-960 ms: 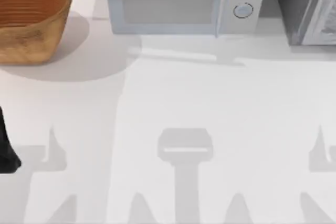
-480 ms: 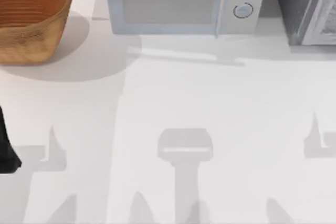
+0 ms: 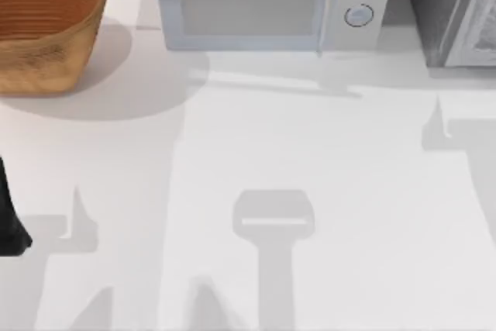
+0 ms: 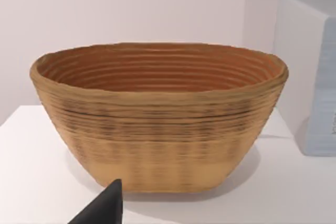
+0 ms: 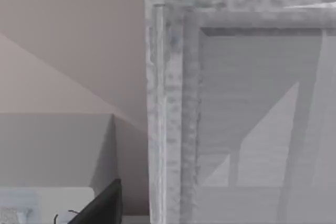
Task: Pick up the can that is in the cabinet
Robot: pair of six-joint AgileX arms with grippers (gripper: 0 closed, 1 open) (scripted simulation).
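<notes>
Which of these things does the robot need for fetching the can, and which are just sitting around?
Needed for the job:
- cabinet, far right; its door looks closed, no can visible
- right claw, facing the cabinet

Just sitting around:
- woven basket
- white microwave
- left claw, facing the basket

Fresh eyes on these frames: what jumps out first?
The wicker basket at the table's far left corner stands out for its warm colour. Beside it along the back sits the white microwave, then the dark speckled cabinet at far right, its pale door panel close before the right wrist camera.
</notes>
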